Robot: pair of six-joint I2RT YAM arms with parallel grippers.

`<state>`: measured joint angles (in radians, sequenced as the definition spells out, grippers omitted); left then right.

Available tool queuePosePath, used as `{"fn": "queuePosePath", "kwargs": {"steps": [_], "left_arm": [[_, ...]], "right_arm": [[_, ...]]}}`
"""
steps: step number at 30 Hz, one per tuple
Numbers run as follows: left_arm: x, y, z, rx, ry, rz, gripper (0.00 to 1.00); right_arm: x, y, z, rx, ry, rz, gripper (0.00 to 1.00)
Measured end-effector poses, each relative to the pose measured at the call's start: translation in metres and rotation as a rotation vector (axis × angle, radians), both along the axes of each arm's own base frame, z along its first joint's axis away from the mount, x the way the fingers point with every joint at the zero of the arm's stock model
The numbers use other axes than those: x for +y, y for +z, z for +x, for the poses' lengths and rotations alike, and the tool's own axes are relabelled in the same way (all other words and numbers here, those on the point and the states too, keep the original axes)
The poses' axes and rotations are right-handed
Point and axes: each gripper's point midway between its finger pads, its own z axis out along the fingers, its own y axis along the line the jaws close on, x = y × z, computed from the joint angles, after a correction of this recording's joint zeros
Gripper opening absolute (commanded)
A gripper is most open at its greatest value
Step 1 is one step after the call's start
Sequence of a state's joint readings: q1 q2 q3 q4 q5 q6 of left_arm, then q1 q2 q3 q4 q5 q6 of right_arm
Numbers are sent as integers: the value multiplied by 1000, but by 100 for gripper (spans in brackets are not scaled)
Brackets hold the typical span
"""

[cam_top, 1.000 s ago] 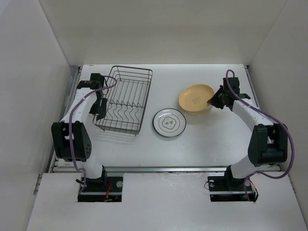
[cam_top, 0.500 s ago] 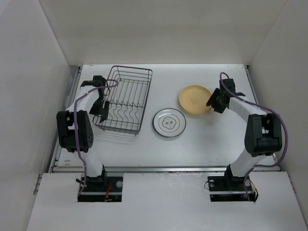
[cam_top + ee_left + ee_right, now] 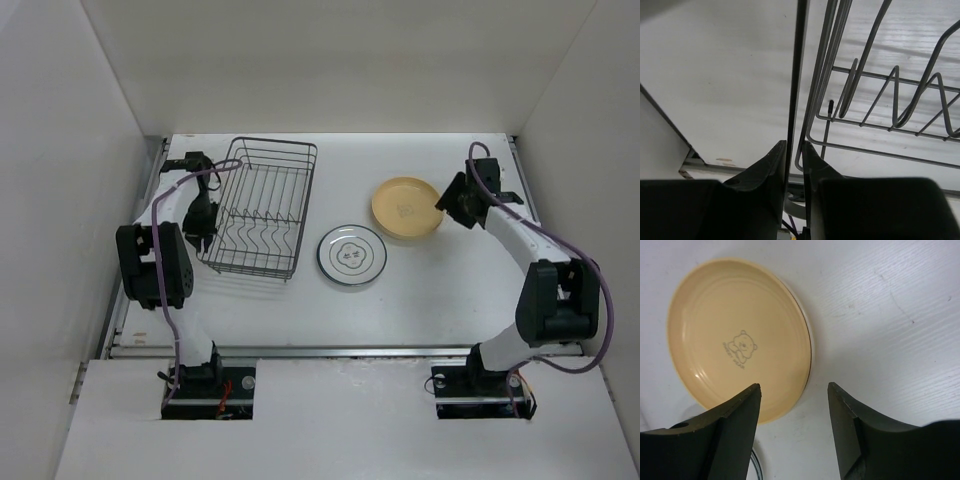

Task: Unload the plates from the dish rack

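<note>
Prongs in the rectangular dark wire dish rack [image 3: 258, 205] hold no plate that the overhead view shows you. Both plates you can see lie flat on the white table [image 3: 300, 310]. The round tan plate with a small bear print [image 3: 735, 335] is just beside your right gripper [image 3: 794, 387], and the round white plate with a dark rim ring [image 3: 352, 255] sits between it and the rack.

Your right jaws stand well apart, raised clear of the tan plate beside its right edge and holding nothing. Your left gripper [image 3: 792, 150] is closed on the rack's thin outer rim wire, on its left side.

Treat the plates as stiff, glazed, slippery and easy to chip. Lying flat, they offer only the raised lip, so pinch across that. The rack looks light and rigid, and will likely slide if tugged. A pale edge shows beneath the tan plate, but you cannot tell whether it is another plate.
</note>
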<state>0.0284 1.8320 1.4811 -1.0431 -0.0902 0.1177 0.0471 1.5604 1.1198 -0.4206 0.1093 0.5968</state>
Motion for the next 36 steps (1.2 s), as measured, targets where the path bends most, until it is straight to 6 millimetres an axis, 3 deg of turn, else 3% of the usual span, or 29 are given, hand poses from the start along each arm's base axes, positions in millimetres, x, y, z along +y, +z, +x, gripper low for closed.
{"fn": "queuePosePath", "kwargs": {"steps": [5, 9, 15, 22, 32, 36], "left_arm": [[3, -1, -1, 0, 44, -61, 0], [8, -1, -3, -3, 134, -119, 0], [15, -1, -9, -21, 257, -148, 0], [24, 0, -7, -17, 240, -112, 0], [54, 17, 21, -58, 154, 5, 0], [55, 17, 21, -55, 146, 14, 0]], "right_arm": [[-4, 40, 1, -105, -28, -5, 62], [-7, 57, -1, -152, -51, -1, 63], [-11, 72, -4, -191, -104, 22, 65], [-29, 80, -8, -209, -170, -18, 69], [-55, 104, -22, -251, -207, -152, 77], [-63, 110, -26, -262, -229, -191, 88]]}}
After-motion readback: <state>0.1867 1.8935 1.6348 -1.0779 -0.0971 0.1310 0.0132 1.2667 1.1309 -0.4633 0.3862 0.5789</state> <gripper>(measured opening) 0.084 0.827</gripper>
